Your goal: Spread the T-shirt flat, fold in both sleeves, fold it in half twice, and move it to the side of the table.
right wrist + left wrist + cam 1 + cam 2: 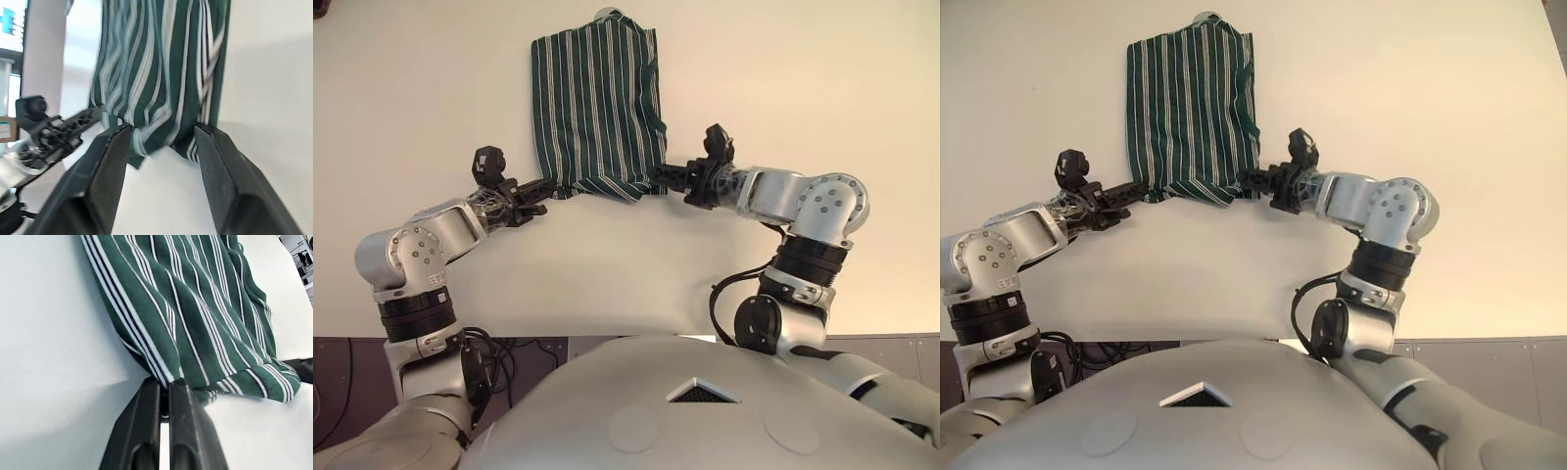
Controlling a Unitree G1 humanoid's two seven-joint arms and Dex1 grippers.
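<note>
Black cables (pixel 544 349) lie on the dark grey floor (pixel 342 357)

Left and right of the T-shirt (pixel 597 108), broad bare table (pixel 822 78), room enough for a gripper to pass. Nearer than its hem, open table too. Blocked at its near left corner by the left gripper (pixel 553 186), clamped on the hem; at its near right corner by the right gripper (pixel 656 177), fingers spread.

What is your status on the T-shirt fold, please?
Left gripper shut on near hem corner of T-shirt. Right gripper open, astride other near corner. T-shirt narrow, lying on table, collar far. Nothing blocking.
</note>
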